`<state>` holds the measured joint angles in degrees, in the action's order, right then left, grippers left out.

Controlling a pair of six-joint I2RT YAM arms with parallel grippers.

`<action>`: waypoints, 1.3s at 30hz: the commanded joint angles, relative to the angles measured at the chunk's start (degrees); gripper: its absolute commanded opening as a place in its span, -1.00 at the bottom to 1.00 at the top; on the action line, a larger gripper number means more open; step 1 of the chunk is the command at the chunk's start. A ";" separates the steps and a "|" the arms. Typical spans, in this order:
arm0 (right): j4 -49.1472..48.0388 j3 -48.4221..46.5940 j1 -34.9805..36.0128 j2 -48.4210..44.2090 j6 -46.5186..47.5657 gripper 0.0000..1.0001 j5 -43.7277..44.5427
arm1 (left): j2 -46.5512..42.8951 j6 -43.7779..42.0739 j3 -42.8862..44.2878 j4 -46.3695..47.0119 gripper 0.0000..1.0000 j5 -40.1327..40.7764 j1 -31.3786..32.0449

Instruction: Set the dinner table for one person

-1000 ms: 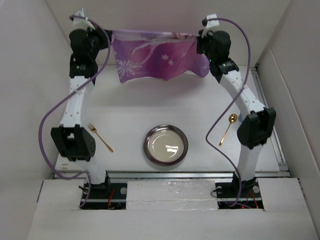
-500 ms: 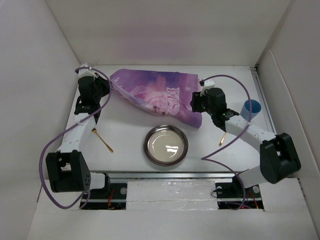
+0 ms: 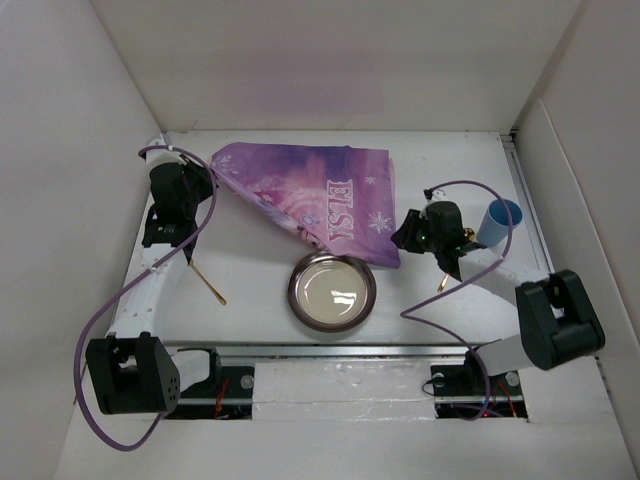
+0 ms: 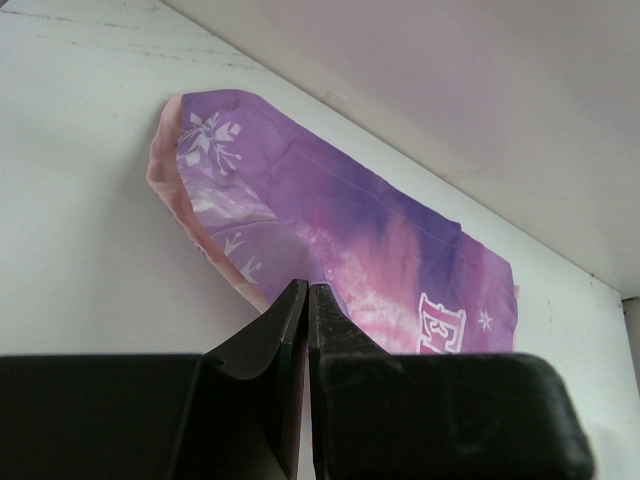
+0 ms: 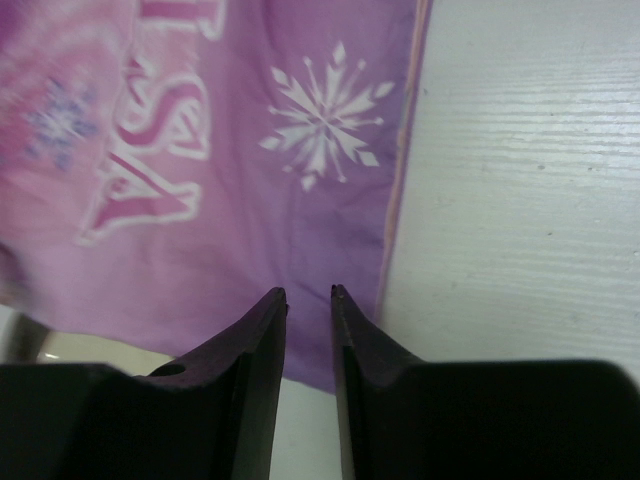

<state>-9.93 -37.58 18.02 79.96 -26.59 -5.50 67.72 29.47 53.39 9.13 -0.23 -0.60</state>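
Left gripper: pressed fully shut, tips at the pink hem of the placemat. Cannot tell whether any hem is caught.

Right gripper: narrow gap, nothing in it, hovering over the mat's near right corner.

Table: directly under and around both sets of tips. Judged rigid, fixed and smooth, probably slick under cloth. Nothing on it to grip, so I take hold of the limp mat at its corners.

Plate: left of my right tips, with the mat reaching its rim.

Fork: base-side of my left tips.

Spoon and cup: behind my right wrist.

White walls close in all round.
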 commanded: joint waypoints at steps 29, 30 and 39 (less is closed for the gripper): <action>-7.13 -43.34 -11.24 44.48 -17.45 -1.00 -16.31 | 4.85 5.33 0.93 8.62 -1.00 -1.97 -0.28; -5.90 -45.71 -11.78 45.53 -17.27 -1.00 -16.13 | 6.09 4.98 1.10 11.85 -1.00 -2.32 -0.28; -2.81 -53.83 -18.98 47.92 -17.27 -1.00 -16.65 | 13.58 1.99 7.01 11.27 -1.00 -8.91 -0.28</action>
<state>-13.54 -89.78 0.84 129.73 -44.38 -22.13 84.47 33.06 59.48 15.53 -6.96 -0.60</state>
